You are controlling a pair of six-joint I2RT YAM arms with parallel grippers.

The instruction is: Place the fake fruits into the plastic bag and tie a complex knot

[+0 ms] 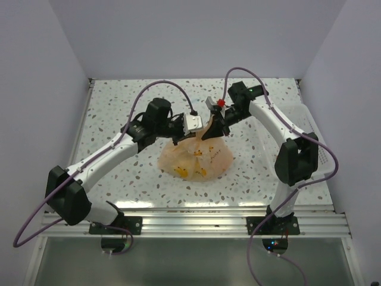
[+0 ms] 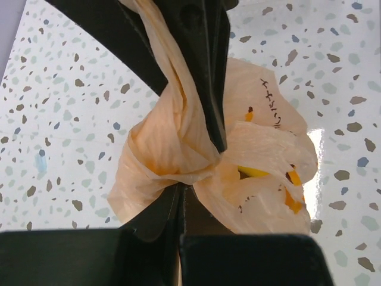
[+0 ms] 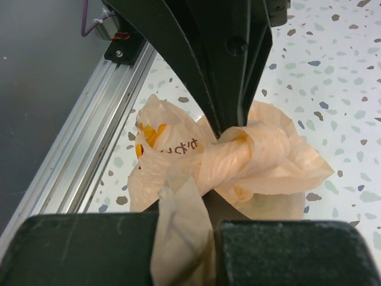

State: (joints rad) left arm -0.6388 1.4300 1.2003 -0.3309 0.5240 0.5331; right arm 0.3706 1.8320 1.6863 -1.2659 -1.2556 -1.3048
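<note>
right gripper (image 3: pixel 209 170): nearest the lens in its wrist view; jaws closed on a flat handle strip (image 3: pixel 178 238) that runs out between them toward the camera.
left gripper (image 2: pixel 199 173): also closed, pinching the twisted handle (image 2: pixel 178 89) where it meets the bunched neck.
knot (image 3: pixel 238 149): a fat twisted roll just beyond the right fingertips, sitting on top of the bag; it looks formed but loose, and by my reading not yet cinched.
plastic bag (image 1: pixel 196 159): peach-orange, slumped on the table between the two arms, its neck drawn up to the grippers.
fake fruits (image 2: pixel 253 171): yellow and orange shapes showing through the film, inside the bag; none seen loose.
handling: the film is thin, soft and crinkly, probably slippery and easy to tear. the load looks light, so the bag may lift or slide when pulled. it is best held on the gathered handles close to the knot, not on the body.
table (image 1: pixel 119 107): speckled terrazzo top.
tray (image 1: pixel 314 128): white, at the right edge beyond the right arm, well apart from the bag.
</note>
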